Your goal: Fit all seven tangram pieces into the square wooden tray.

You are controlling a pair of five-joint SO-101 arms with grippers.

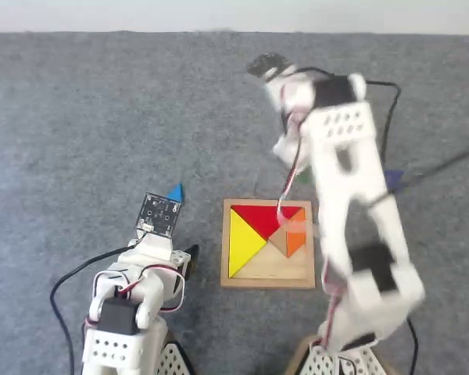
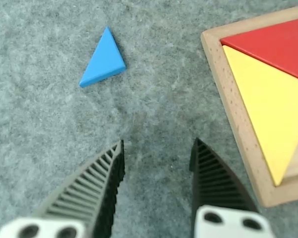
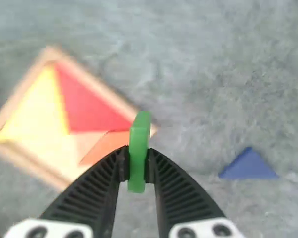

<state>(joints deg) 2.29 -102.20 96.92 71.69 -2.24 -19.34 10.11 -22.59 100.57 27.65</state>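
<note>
Right now my right hand (image 3: 137,150) is pinching the green piece (image 3: 139,130), which stands on edge between the two fingers and sticks out past their tips. It is held up off the grey worktop (image 1: 102,117). Beyond the held piece lies the square wooden tray (image 3: 49,51), one of its corners showing just behind the green piece. A dark blue triangle (image 3: 247,165) lies flat on the worktop, off to one side and apart from the tray. My left hand (image 2: 158,144) hangs low over the bare worktop with its fingers spread and nothing between them. A light blue triangle (image 2: 103,59) lies flat a little ahead of it, and the tray's rim is just to its side. From the high view, the tray sits between the two arms and holds a red triangle (image 1: 266,215) along its far edge. A yellow triangle (image 1: 242,242) fills its left side, and an orange piece (image 1: 296,238) lies towards the right, beside a small tan-brown triangle. The rest of its wooden floor is bare.
</note>
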